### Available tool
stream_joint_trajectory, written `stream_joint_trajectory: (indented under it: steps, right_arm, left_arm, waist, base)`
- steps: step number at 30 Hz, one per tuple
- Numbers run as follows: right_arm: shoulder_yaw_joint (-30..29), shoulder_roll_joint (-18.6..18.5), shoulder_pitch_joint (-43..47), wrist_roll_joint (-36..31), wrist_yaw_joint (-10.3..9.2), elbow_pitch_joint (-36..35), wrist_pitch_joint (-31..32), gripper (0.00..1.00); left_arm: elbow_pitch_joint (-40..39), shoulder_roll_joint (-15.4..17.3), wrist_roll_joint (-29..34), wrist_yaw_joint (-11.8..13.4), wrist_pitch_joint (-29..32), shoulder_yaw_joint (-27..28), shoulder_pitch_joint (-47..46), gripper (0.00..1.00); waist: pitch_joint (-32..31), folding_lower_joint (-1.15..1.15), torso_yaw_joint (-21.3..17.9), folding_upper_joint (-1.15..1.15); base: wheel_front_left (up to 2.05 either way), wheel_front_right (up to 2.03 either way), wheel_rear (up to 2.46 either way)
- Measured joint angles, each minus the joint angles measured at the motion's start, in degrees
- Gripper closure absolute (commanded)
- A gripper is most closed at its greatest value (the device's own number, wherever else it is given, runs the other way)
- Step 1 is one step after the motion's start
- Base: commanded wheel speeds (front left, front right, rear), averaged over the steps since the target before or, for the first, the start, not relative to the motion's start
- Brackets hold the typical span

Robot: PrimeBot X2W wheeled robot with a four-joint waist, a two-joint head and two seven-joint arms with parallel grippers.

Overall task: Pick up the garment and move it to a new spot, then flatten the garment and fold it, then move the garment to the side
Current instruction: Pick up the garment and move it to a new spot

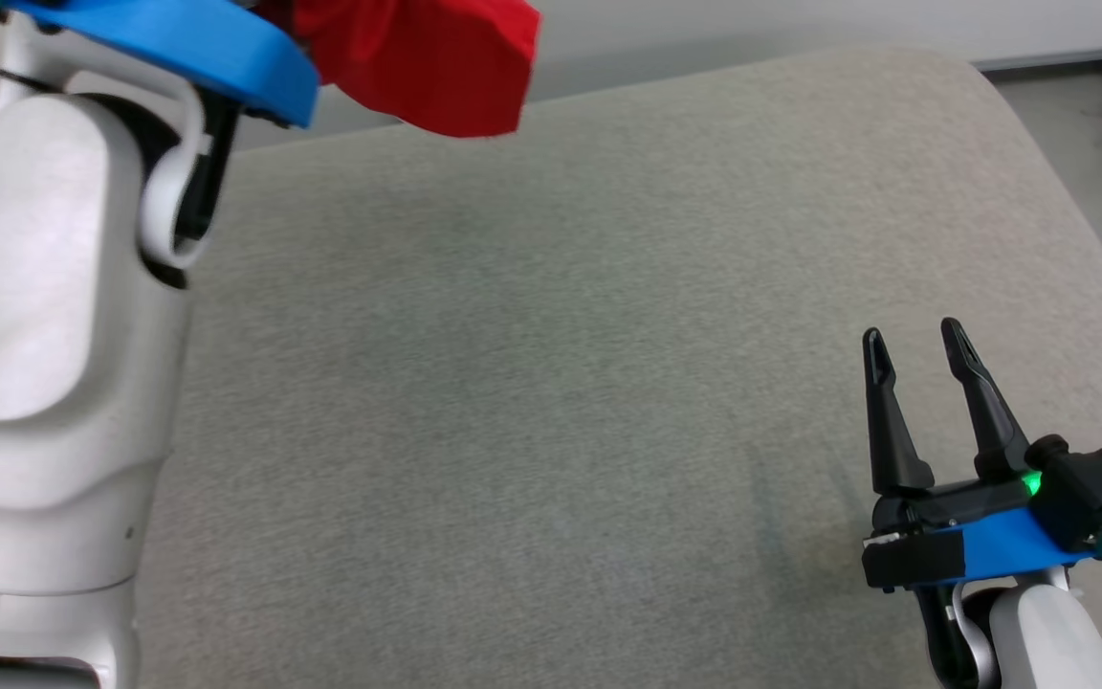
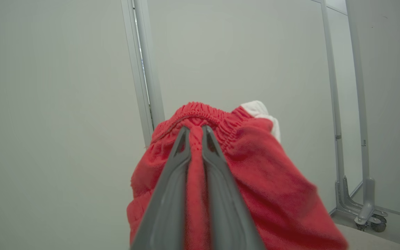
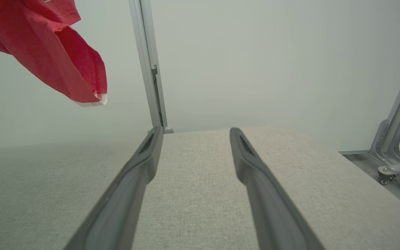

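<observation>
Item: red garment (image 2: 273, 180). I am holding it aloft, clear of the grey padded surface (image 1: 551, 383), above its far left.
Left gripper (image 2: 196, 130): I am pinching the elastic waistband (image 2: 200, 111), jaws nearly closed on it.
Right gripper (image 1: 912, 331): I am hovering it over the near right, jaws spread wide, gripping nothing.

A bare robot test lab — plain pale partition panels (image 3: 273, 62) stand beyond the right hand (image 3: 196, 131), joined by a grey metal post (image 3: 148, 69) just past its fingertips. A castor-wheeled frame foot (image 3: 399, 175) sits off to its right, and a wide fabric-covered tabletop (image 3: 325, 166) lies beneath it.
</observation>
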Motion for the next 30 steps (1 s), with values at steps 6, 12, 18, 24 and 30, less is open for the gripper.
stream_joint_trajectory:
  steps: [6, 12, 18, 24, 30]
  right_arm:
    - [0.6, 0.0, -0.9, 1.5, 0.00, -0.1, 0.0, 0.00]
    - [0.5, 0.0, -1.2, 2.2, 0.00, -0.4, 0.0, 0.00]
    - [-0.2, 0.0, -1.3, 1.9, 0.00, -0.5, 0.0, 0.00]
    - [-0.9, 0.0, -1.1, 0.5, 0.00, 0.1, 0.0, 0.00]
    - [-0.5, 0.0, -1.0, -0.1, 0.00, 0.9, 0.0, 0.00]
  left_arm:
    - [-0.5, -2.1, -0.4, 0.0, 1.4, -3.4, 0.2, 1.00]
    - [2.9, -2.8, -1.6, 0.0, -0.2, -6.2, 6.3, 1.00]
    - [8.2, -3.5, -3.6, 0.0, -4.0, -7.3, 16.5, 1.00]
    - [13.3, -3.7, -5.1, 0.0, -7.5, -10.3, 24.8, 0.50]
    - [12.4, -4.5, -5.2, 0.6, -12.1, -10.1, 25.9, 0.00]
  waist:
    - [1.7, 0.00, -4.8, 0.00]
    - [3.0, 0.00, -6.3, 0.00]
    - [3.1, 0.00, -5.6, 0.00]
    - [2.5, 0.00, -3.5, 0.00]
    - [1.1, 0.00, -1.2, 0.00]
  base:
    - [0.00, 0.00, 0.00]
    - [0.00, 0.00, 0.00]
    - [0.00, 0.00, 0.00]
    - [0.00, 0.00, 0.00]
    - [0.00, 0.00, 0.00]
